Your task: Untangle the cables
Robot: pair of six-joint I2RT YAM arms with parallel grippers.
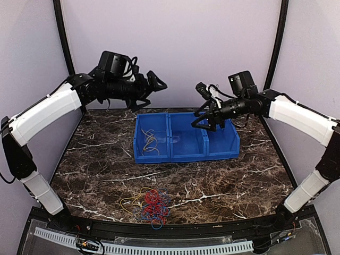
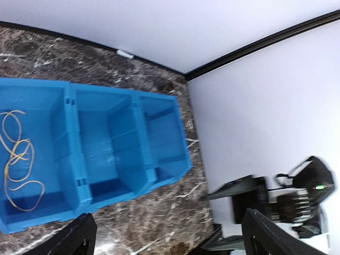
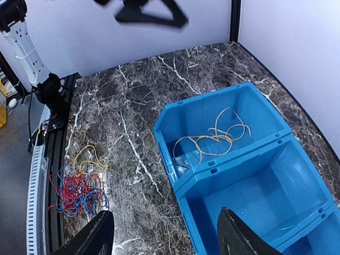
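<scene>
The cables [image 1: 148,204] lie as a tangle of red, blue and yellow-tan loops near the table's front edge; the right wrist view shows this tangle [image 3: 78,187] at its lower left. A few yellow cables [image 1: 150,141] rest apart in the left blue bin, visible in both wrist views [image 2: 18,162] [image 3: 213,137]. My left gripper [image 1: 153,95] hangs open high over the bins' back left corner, nothing between its fingers [image 2: 79,238]. My right gripper [image 1: 201,106] hovers open above the middle and right bins, its fingers [image 3: 94,235] also holding nothing.
Three joined blue bins [image 1: 204,154] stand at mid-table; the middle bin [image 3: 265,196] and the right bin [image 2: 164,133] hold nothing I can see. Walls enclose the table on three sides, and a white slotted rail [image 1: 149,247] runs along the front.
</scene>
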